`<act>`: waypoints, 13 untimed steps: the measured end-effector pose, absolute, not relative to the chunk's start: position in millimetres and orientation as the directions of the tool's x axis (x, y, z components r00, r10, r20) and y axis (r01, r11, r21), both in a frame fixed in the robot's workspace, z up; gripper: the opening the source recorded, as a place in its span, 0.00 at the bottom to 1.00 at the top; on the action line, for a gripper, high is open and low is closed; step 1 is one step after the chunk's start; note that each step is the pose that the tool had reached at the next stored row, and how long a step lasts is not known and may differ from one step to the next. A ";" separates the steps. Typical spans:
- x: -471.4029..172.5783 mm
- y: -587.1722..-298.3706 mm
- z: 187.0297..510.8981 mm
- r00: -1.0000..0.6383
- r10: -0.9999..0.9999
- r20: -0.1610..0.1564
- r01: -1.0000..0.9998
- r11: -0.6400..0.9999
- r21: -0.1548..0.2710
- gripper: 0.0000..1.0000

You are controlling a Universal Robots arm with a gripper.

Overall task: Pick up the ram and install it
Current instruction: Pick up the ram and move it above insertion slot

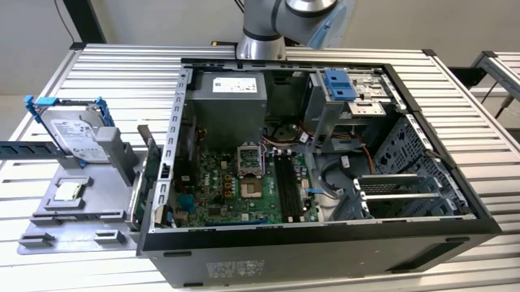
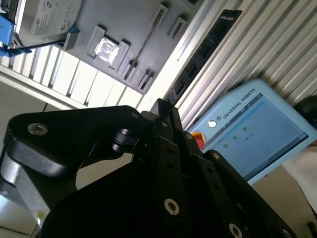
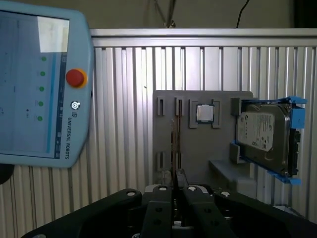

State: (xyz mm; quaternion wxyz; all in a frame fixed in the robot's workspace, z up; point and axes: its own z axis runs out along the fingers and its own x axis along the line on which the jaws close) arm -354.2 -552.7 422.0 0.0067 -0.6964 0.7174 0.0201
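My gripper (image 3: 173, 184) hangs high above the grey parts tray (image 3: 166, 134). Its black fingers (image 2: 163, 111) are pressed together on the ram (image 2: 205, 52). In the second wrist view the ram is a long dark stick with black chips, reaching out from the fingertips. In the first wrist view the ram (image 3: 173, 144) is edge-on, a thin line running out from between the fingers. The open computer case (image 1: 455, 213) lies on the ribbed table, and the long black memory slots (image 1: 286, 179) on its green motherboard look unfilled.
The tray (image 1: 101, 204) at the exterior view's left carries a silver hard drive (image 1: 73, 131) in a blue bracket, a processor chip (image 1: 69, 190) and an upright green card (image 1: 148, 176). A dark bluish bar (image 1: 24, 149) juts out beside the drive. A light-blue control tablet (image 3: 39, 84) lies near the tray.
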 end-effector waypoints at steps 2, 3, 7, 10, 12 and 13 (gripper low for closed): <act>-348.8 -552.7 422.0 -0.030 -0.999 -0.038 -0.999 0.029 0.020 0.00; -345.6 -552.7 421.9 -0.030 -0.999 -0.038 -0.999 0.029 0.020 0.00; -333.8 -552.7 422.0 -0.030 -0.999 -0.038 -0.999 0.029 0.021 0.00; -325.1 -552.7 421.9 -0.030 -0.999 -0.038 -0.999 0.029 0.021 0.00; -319.3 -552.7 422.0 -0.030 -0.999 -0.038 -0.999 0.029 0.021 0.00; -316.2 -552.7 422.0 -0.030 -0.999 -0.038 -0.999 0.029 0.021 0.00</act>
